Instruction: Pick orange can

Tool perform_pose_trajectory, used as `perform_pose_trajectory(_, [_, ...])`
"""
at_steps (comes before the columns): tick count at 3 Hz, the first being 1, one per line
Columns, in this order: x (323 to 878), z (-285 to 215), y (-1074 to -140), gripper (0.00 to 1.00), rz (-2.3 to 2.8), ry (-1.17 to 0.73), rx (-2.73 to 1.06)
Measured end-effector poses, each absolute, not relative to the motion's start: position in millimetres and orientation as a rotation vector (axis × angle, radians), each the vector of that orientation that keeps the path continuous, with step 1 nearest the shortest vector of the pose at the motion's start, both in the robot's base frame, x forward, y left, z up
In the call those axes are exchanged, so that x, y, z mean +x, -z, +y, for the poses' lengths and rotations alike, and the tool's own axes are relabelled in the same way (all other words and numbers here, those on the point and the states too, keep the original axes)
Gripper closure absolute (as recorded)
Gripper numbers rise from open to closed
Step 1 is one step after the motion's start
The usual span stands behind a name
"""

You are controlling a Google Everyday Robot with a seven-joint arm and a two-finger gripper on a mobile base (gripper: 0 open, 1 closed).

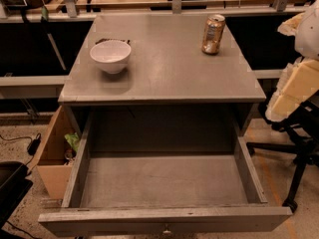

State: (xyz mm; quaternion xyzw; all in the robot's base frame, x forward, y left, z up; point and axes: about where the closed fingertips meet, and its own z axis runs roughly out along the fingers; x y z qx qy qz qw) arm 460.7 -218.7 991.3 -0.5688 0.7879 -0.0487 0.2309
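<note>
The orange can (213, 34) stands upright at the back right of the grey cabinet top (169, 68); it has a shiny orange-gold body and a silver rim. My gripper (291, 91) shows as a pale cream and white shape at the right edge, beside the cabinet. It is to the right of the can, nearer the camera, and well apart from it. Nothing is seen in it.
A white bowl (110, 56) sits at the left of the cabinet top. The cabinet's drawer (164, 183) is pulled open toward me. A cardboard box (52, 153) stands on the floor at the left, and a black chair base (299, 158) at the right.
</note>
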Motion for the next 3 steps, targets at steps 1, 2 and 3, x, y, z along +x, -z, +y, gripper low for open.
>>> perform_pose_trajectory(1, [491.8, -237.8, -978.8, 0.0, 2.129, 0.048, -1.37])
perform_pose_trajectory(2, [548.1, -248.6, -971.3, 0.0, 1.988, -0.101, -1.159])
perform_pose_trajectory(3, [611.1, -245.1, -979.3, 0.0, 1.791, -0.213, -0.99])
